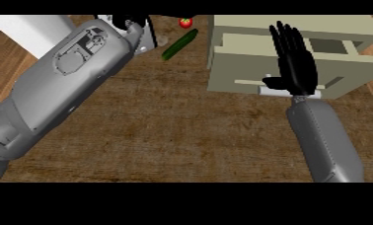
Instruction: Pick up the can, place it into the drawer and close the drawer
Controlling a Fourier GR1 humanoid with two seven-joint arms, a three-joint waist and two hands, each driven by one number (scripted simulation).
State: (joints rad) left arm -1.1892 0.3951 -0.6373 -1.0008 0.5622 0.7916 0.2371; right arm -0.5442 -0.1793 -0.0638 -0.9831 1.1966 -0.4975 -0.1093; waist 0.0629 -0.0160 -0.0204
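The beige drawer unit stands at the right, its drawer pulled out toward me, with a dark opening showing behind. My right hand is open and flat in front of the drawer's front panel, fingers straight and pointing away, just above the white handle. I see no can anywhere; the hand hides much of the drawer's inside. My left forearm rises from the lower left, and my left hand is mostly hidden at the top edge.
A green cucumber lies left of the drawer unit, with a red strawberry-like fruit behind it. A small greyish round thing sits next to my left hand. A white surface fills the far left corner.
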